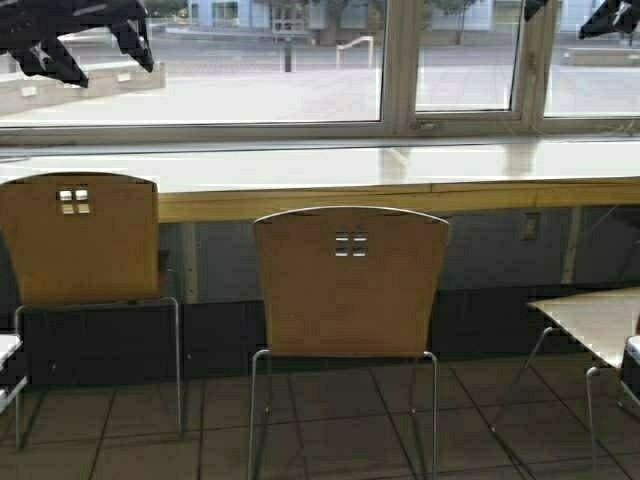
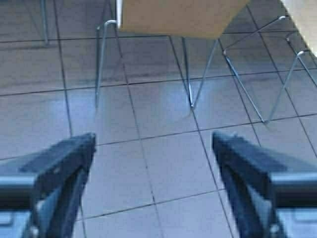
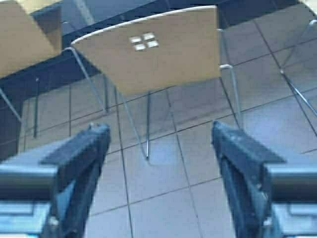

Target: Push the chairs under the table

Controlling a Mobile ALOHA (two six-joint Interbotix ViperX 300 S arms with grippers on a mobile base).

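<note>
Two chairs with tan plywood backs and chrome legs face the table (image 1: 400,188), a long pale counter under the window. The middle chair (image 1: 350,285) stands back from the table's edge, nearer to me. The left chair (image 1: 80,240) sits closer to the table. My left gripper (image 1: 100,62) hangs high at the upper left and my right gripper (image 1: 608,20) at the upper right, both well above the chairs. The left gripper (image 2: 153,144) is open over bare floor tiles, with a chair's back (image 2: 178,17) ahead. The right gripper (image 3: 161,134) is open too, with the middle chair (image 3: 153,49) ahead of it.
A pale flat surface on thin chrome legs (image 1: 590,320) stands at the right, close to the middle chair. A white object (image 1: 8,350) pokes in at the left edge. Tiled floor (image 1: 330,420) lies between me and the chairs.
</note>
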